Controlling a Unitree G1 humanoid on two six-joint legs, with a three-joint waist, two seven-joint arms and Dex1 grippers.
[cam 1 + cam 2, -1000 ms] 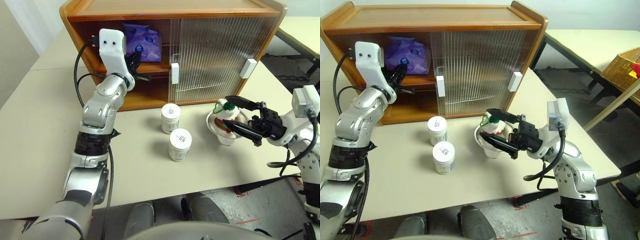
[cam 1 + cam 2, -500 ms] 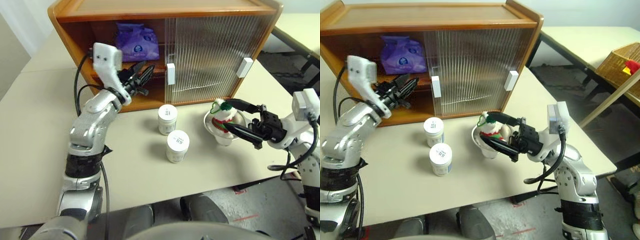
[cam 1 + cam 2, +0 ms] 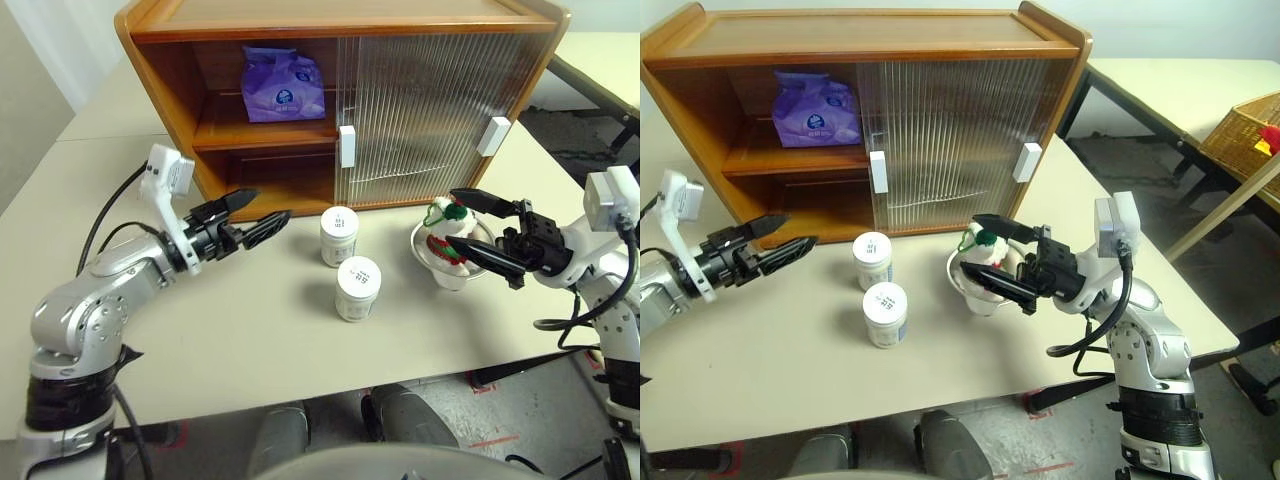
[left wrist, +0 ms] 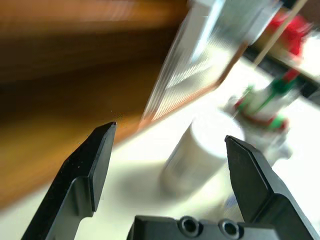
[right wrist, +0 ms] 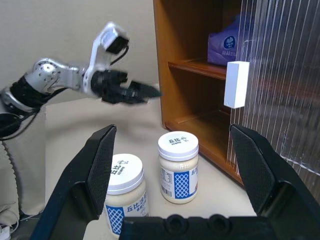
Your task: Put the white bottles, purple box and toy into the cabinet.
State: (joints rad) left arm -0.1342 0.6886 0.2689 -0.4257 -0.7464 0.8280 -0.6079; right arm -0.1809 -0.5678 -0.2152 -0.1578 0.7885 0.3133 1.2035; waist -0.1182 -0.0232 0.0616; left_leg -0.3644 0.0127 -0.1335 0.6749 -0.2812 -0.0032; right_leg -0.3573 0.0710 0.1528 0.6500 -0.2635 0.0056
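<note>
- Two white bottles [image 3: 349, 262] upright on desk [image 3: 250, 340], just in front of cabinet [image 3: 340, 100]'s open left half; one [image 3: 340, 236] nearer the cabinet, other [image 3: 359, 288] nearer the desk's front edge, close together but not touching.
- Purple box [image 3: 283, 84] already lying on upper shelf, left side, behind no door.
- Toy [image 3: 448, 240] sat in shiny bowl [image 3: 428, 252], to the right of the bottles, in front of the ribbed sliding doors.
- Left gripper [image 3: 252, 213]: fingers spread wide, nothing held; hovered over desk left of the bottles, tips aimed right toward the cabinet-side bottle. Seen along its fingers in left wrist view, that bottle [image 4: 200, 150] lay ahead and between them, not yet reached.
- Right gripper [image 3: 478, 229]: fingers also wide apart, held above toy and bowl, pointing left toward the bottles, toy not between the fingers; contact w/ toy not clear, nothing gripped.
- Key relation, judged: bottles' long axis vertical, left fingers near level, so a side-on grasp round the body fits. Left arm nearer the bottles and the open shelf bay; right arm nearer the toy.
- Next, prob.: left moves fwd/right to enclose cabinet-side bottle; lower shelf right behind it.
- Risk: front bottle close by, could get nudged by lower finger.
</note>
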